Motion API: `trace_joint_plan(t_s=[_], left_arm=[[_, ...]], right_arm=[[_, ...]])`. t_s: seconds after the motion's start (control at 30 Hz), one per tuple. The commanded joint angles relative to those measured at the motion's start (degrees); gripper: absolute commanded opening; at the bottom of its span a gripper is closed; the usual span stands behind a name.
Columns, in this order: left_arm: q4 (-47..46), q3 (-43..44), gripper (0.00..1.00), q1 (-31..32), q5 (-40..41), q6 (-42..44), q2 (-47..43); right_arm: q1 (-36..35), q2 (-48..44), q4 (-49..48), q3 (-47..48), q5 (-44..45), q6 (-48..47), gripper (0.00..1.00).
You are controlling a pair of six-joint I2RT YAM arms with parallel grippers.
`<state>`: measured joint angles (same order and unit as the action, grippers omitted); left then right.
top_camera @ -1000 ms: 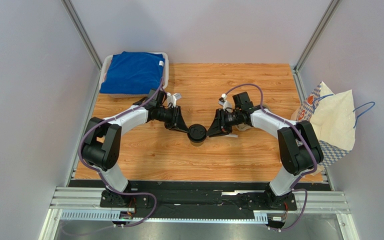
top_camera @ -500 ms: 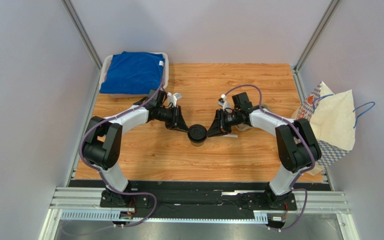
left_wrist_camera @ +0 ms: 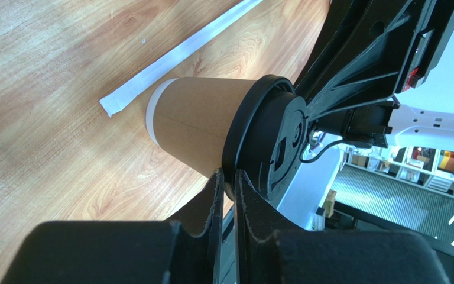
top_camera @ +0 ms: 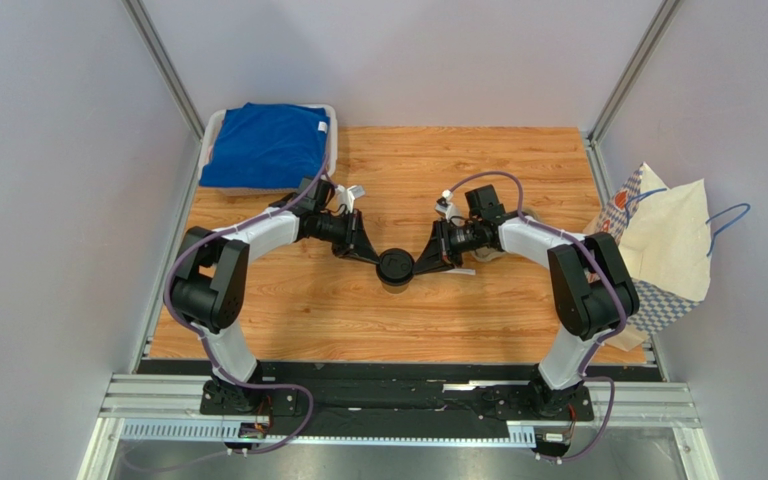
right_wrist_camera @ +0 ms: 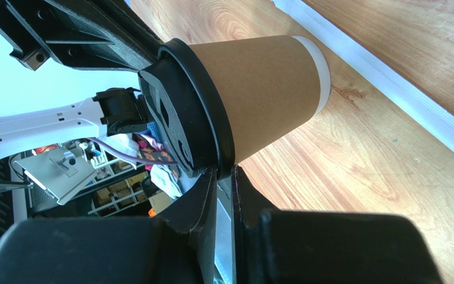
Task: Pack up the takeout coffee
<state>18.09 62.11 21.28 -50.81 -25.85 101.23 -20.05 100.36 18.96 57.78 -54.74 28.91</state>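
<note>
The takeout coffee [top_camera: 395, 268], a tan paper cup with a black lid, stands upright mid-table. From the left, my left gripper [top_camera: 374, 257] meets the lid; my right gripper [top_camera: 419, 262] meets it from the right. In the left wrist view the cup [left_wrist_camera: 197, 124] fills the middle and my left gripper [left_wrist_camera: 228, 178] is shut on the lid rim [left_wrist_camera: 235, 148]. In the right wrist view the cup [right_wrist_camera: 265, 89] shows side-on, with my right gripper [right_wrist_camera: 223, 173] shut on the opposite part of the rim [right_wrist_camera: 220, 136].
A thin white wrapped straw [left_wrist_camera: 176, 56] lies on the wood just to the right of the cup, also seen as straw [right_wrist_camera: 383, 77]. A patterned paper bag [top_camera: 663, 245] with blue handles stands off the table's right edge. A blue cloth [top_camera: 268, 145] fills a tray at the back left.
Both grippers have narrowed their jaws onto the lid rim. The arms and the cup have hardly moved.
</note>
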Motion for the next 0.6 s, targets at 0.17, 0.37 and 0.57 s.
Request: trace_joint_plan(t_s=[0.17, 0.37, 0.57], left_arm=[[0.6, 0.3, 0.13, 1.0, 2.7, 1.6, -0.9], [-1.3, 0.2, 0.15, 1.0, 1.8, 0.2, -5.0], [-0.4, 1.0, 0.25, 1.0, 2.4, 0.4, -6.5]], right_arm=[[-1.8, 1.0, -0.1, 0.7, 5.6, -2.2, 0.1], [-1.8, -2.6, 0.7, 0.8, 4.5, -1.7, 0.15], [-1.5, -4.7, 1.8, 0.3, 4.6, -1.7, 0.25]])
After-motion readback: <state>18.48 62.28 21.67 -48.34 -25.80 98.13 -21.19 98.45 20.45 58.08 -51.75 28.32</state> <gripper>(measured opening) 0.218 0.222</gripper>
